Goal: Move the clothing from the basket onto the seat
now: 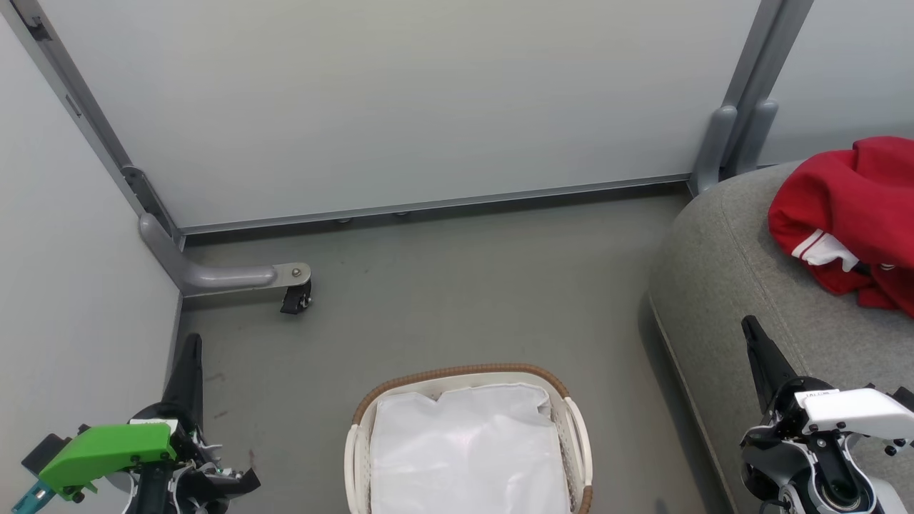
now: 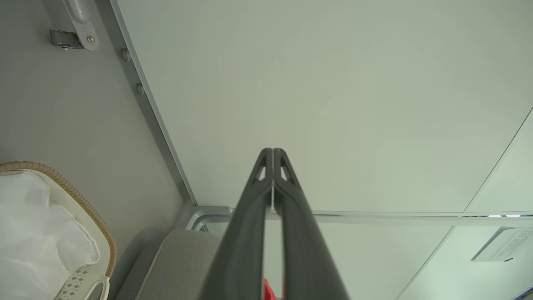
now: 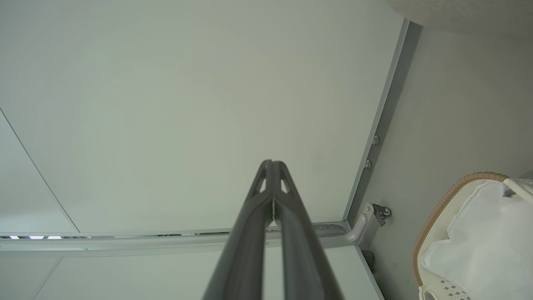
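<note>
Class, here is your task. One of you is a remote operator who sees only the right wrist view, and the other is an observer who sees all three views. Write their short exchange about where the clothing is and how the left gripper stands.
Operator: My view faces a wall panel. Where is the clothing?
Observer: In the head view a red garment lies bunched on the grey seat, on the robot's right.
Operator: And the left gripper?
Observer: Its own wrist view shows its fingers shut together, with nothing held between them.
</note>
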Controlling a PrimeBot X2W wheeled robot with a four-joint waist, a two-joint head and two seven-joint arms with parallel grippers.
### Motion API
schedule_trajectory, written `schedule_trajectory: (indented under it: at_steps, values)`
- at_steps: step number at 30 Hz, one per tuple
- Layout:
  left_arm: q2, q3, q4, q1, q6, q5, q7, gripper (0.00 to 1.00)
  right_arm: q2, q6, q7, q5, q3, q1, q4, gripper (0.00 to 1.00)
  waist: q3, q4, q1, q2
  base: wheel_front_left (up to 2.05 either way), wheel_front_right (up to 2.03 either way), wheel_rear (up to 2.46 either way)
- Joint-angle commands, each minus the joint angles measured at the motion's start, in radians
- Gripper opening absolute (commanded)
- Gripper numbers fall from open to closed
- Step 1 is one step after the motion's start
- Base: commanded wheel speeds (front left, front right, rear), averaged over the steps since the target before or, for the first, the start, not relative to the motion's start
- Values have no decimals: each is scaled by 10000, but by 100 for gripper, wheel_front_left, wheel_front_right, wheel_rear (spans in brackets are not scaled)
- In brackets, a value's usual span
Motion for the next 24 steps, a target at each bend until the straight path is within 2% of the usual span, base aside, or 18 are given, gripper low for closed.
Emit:
schedule_trajectory:
  at_steps: [1,24]
  values:
    - [51,24,-20,-113,-64,-34,46,0,-59,0,27,30,-18,79,-33,0,0,1,0,0,0,0,0]
    - [51,23,-20,-112,-64,-34,45,0,-59,0,26,31,-17,80,-33,0,0,1,0,0,0,0,0]
